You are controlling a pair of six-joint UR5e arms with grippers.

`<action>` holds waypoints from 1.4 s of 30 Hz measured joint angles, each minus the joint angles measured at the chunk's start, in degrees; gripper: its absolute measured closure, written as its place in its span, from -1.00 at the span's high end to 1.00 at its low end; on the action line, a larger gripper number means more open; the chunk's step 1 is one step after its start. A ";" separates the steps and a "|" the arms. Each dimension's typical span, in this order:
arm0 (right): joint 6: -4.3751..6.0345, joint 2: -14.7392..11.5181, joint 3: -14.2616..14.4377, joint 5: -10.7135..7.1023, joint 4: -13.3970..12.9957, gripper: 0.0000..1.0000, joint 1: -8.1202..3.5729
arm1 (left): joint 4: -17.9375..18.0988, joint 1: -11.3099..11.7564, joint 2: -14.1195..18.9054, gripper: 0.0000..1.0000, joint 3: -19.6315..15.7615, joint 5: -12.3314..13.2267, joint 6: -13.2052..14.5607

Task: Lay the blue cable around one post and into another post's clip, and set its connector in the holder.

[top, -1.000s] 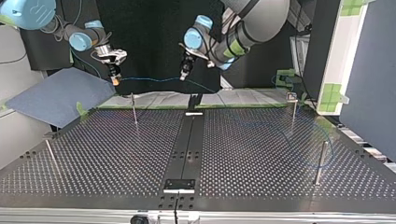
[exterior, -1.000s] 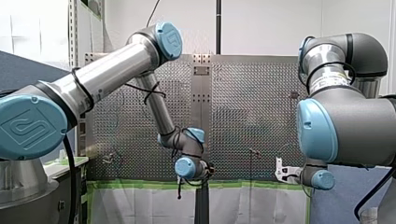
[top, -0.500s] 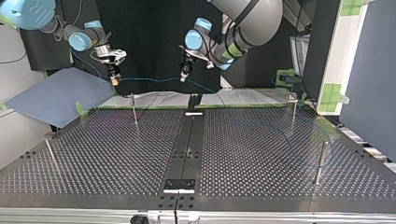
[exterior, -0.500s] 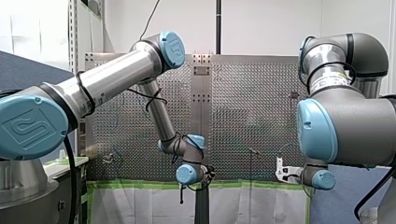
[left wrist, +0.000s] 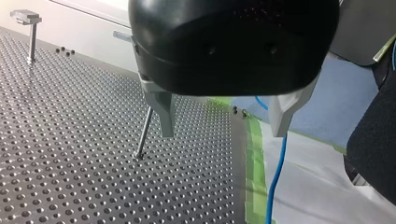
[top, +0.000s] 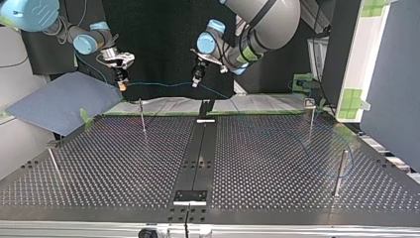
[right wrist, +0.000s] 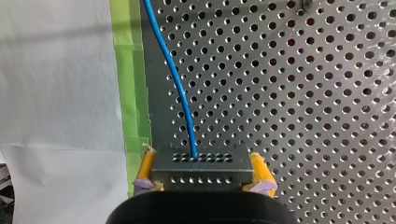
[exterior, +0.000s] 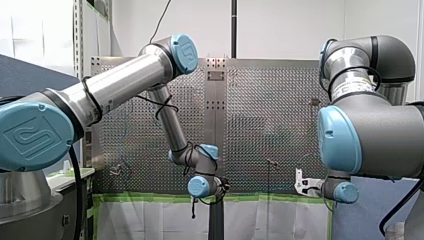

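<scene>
Perforated metal worktop (top: pixel 277 148): edged with green tape (right wrist: pixel 129 70) and white sheeting (right wrist: pixel 56 70) on the arms' side. Several upright posts stand on it, among them a thin post (top: pixel 142 116) at the top view's left and a thicker post (top: pixel 340 171) at its right.

Grey connector (right wrist: pixel 201 172): clamped between the yellow pads of my right end effector (right wrist: pixel 201 161), above the worktop's taped edge.

Blue cable (right wrist: pixel 173 74): leaves the connector's front face and spans the air across to my left end effector (left wrist: pixel 223 133). From there it runs down over the white sheeting. In the top view a faint blue curve lies near the thicker post; whether it goes round it cannot be told.

Left arm's metal fingers (left wrist: pixel 166 116): spread wide, gripping nothing. The cable passes just beside one of them; contact cannot be told.
</scene>
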 joint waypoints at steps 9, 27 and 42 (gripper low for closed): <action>0.00 0.00 0.02 -0.02 0.01 -1.00 0.02 | -2.02 -0.14 -3.11 1.00 2.03 -0.10 0.78; -0.09 -0.01 0.00 -0.01 0.09 -1.00 -0.07 | -5.83 0.50 -4.09 1.00 6.63 -3.98 2.23; -0.16 -0.01 0.00 0.08 0.26 -1.00 -0.26 | -6.22 0.53 -4.02 -0.22 6.98 -4.94 2.78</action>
